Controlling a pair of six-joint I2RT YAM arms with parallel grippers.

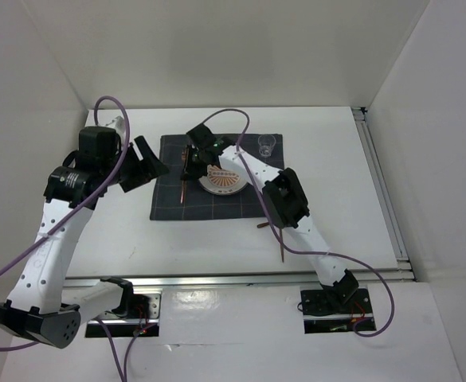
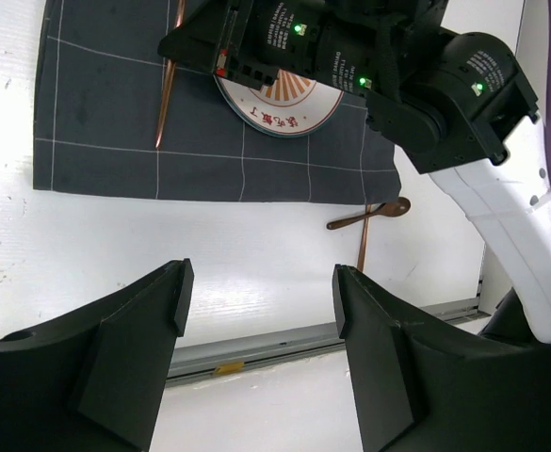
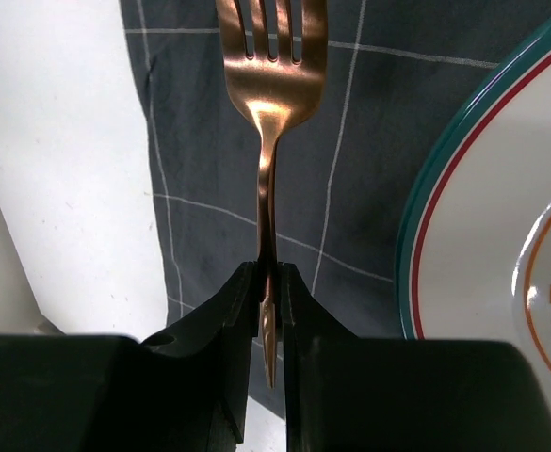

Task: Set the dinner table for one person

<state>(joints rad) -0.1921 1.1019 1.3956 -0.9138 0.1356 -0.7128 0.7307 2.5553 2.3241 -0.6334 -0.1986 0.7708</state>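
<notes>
**Dinner table** (image 1: 336, 191): white top, carrying all items below.

**Mat** (image 1: 169, 199): dark grey checked cloth, lying flat at the table's middle.

**Plate** (image 1: 223, 181): white with a teal rim, on the mat, right of its centre.

**Fork** (image 3: 270, 94): copper, over the mat's left part, beside the plate.

**Right gripper** (image 3: 268, 301): over the mat, fingers pinched tight on the fork's handle.

**Glass** (image 1: 267, 145): clear, upright on the mat's far right corner.

**Spoon** (image 2: 369, 215): copper, on bare table just off the mat's near right corner. A second copper utensil (image 2: 361, 250) is beside it, type unclear.

**Left gripper** (image 2: 261, 292): off the mat's left edge, fingers spread, holding nothing.
</notes>
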